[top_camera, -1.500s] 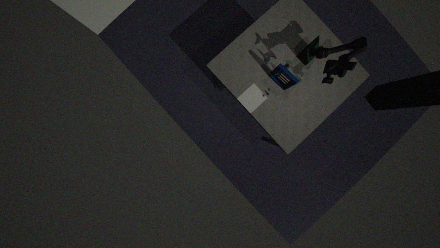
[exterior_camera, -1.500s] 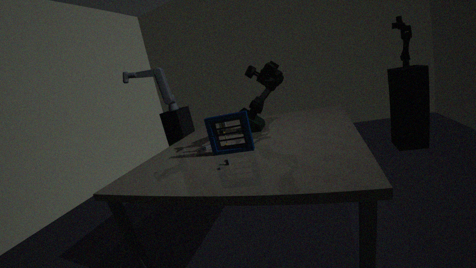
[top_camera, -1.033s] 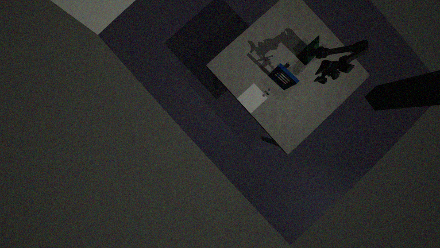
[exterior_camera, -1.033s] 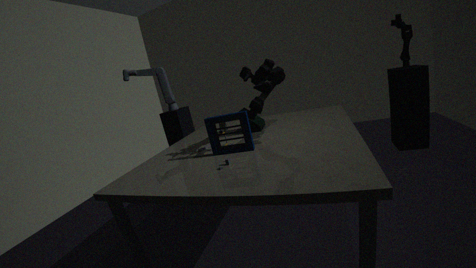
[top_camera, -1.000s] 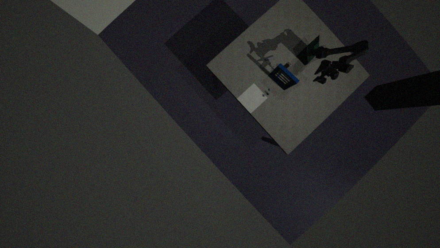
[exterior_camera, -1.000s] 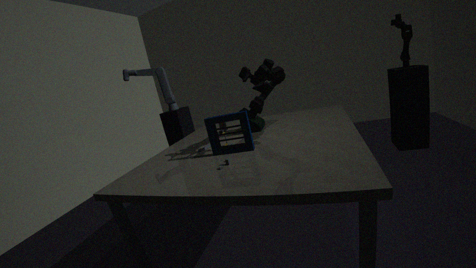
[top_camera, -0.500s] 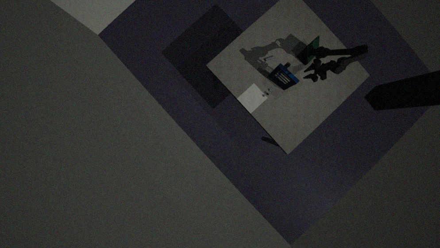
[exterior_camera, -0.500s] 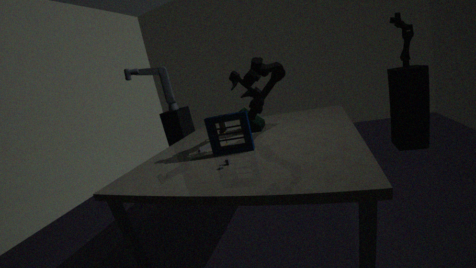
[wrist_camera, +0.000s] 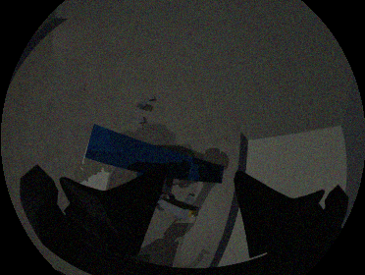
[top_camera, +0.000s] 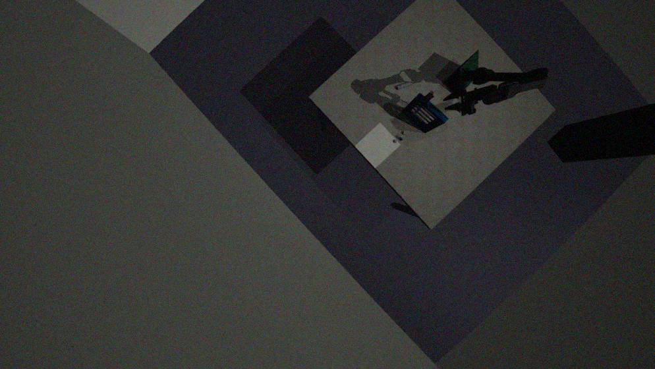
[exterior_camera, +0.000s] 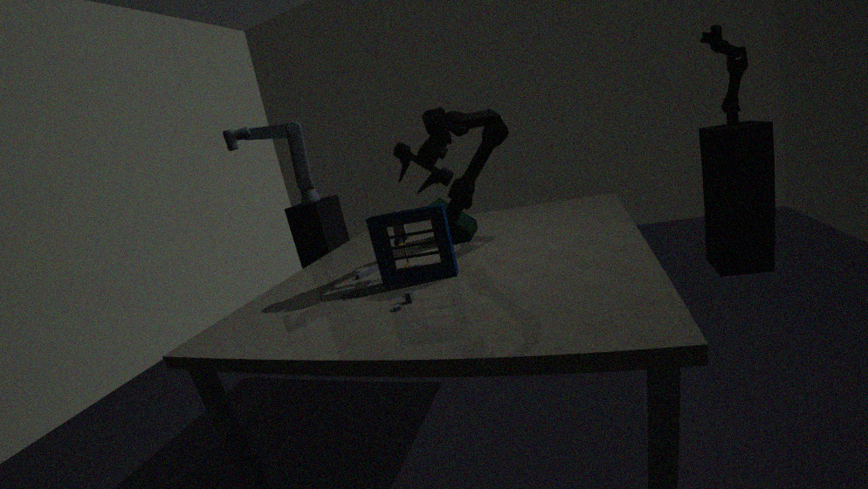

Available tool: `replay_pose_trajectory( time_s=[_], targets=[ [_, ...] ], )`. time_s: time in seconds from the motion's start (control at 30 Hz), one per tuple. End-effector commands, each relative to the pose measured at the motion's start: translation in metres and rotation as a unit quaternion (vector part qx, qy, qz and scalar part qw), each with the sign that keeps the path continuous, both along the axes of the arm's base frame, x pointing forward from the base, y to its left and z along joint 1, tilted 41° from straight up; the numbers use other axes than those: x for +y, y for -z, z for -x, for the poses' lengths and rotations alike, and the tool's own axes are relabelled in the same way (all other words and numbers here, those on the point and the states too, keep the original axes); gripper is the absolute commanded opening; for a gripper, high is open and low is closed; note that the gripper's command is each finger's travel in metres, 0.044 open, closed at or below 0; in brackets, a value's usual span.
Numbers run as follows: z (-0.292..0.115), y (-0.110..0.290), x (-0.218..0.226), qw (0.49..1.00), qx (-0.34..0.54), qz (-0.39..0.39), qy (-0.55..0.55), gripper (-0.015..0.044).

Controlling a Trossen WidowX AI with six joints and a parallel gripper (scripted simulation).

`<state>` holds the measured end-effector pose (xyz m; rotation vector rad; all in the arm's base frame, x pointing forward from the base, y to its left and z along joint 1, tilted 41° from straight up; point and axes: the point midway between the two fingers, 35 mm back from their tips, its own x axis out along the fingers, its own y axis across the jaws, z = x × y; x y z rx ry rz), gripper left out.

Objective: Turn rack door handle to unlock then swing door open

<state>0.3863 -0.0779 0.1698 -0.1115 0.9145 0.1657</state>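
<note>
"What sort of room is it?"
"A robot lab, I'd say: a black robot arm [top_camera: 509,76] [exterior_camera: 479,118] by the table's far edge [exterior_camera: 617,195]."
"Anything else?"
"Two more arms on dark pedestals, one pale [exterior_camera: 297,154], one black [exterior_camera: 733,79], beyond that edge."

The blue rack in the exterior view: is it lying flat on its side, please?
No, the blue rack stands upright on the table.

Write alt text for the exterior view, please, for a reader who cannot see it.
A dark robot arm holds its open, empty pincer above a blue-framed rack on a table; two other arms stand on pedestals behind, in dim light.
</note>
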Motion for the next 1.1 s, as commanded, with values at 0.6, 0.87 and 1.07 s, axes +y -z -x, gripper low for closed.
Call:
replay_pose_trajectory(
  time_s=[0.6,0.87,1.07],
  targets=[
    [0.015,0.061,-0.031,0.974,0.188,-0.114,-0.06,0.0295],
    [0.024,0.077,-0.04,0.952,0.239,-0.174,-0.075,0.0295],
    [0.031,0.086,-0.047,0.933,0.27,-0.224,-0.085,0.0295]
  ],
)
